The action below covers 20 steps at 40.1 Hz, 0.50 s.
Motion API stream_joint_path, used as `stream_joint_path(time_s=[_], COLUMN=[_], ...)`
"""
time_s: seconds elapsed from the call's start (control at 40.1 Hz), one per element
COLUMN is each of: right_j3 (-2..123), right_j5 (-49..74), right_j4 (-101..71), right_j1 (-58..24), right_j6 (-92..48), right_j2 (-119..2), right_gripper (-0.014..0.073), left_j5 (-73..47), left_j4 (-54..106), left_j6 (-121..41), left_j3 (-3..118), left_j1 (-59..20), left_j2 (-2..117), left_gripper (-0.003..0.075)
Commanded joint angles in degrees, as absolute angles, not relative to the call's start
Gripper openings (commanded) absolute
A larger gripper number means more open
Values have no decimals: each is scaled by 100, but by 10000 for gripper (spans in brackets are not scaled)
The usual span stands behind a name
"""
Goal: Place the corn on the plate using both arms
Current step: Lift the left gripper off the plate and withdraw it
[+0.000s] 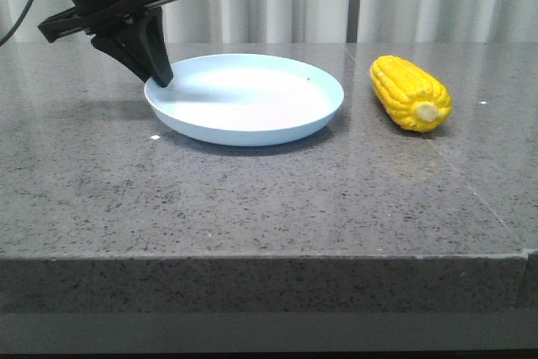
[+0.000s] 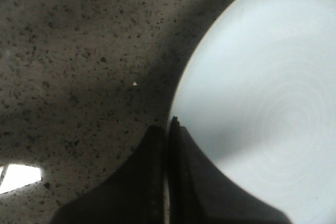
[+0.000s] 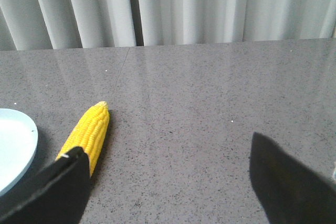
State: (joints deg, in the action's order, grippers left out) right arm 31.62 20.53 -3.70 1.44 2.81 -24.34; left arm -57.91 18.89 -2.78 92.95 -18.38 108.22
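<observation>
On the grey stone tabletop point(image 1: 252, 199):
Left tool point(image 1: 160, 80): pinched tight on round pale blue plate point(image 1: 252, 124) rim; hold steady.
Right tool point(image 3: 168, 182): wide open, empty; lower over bright yellow corn cob point(image 1: 410, 92).

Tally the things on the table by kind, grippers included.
Corn: 1
Plate: 1
Grippers: 2, the left gripper shut on the plate rim, the right gripper open near the corn
Total: 4
</observation>
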Motion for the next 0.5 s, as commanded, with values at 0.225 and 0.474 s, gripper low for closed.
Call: stream_joint_path(time_s=[0.225, 0.474], right_j3=[3363, 3363], right_j5=[1618, 1618], right_j4=[-398, -398], right_j1=[180, 180], right_j6=[241, 241], right_j2=[-2504, -2504], right_gripper=[640, 640], left_j5=[-5600, -5953], left_j4=[1833, 151], left_j6=[-290, 129], left_j3=[9476, 9480], left_j1=[-1852, -1852], left_j2=[10518, 9926], left_gripper=[248, 212])
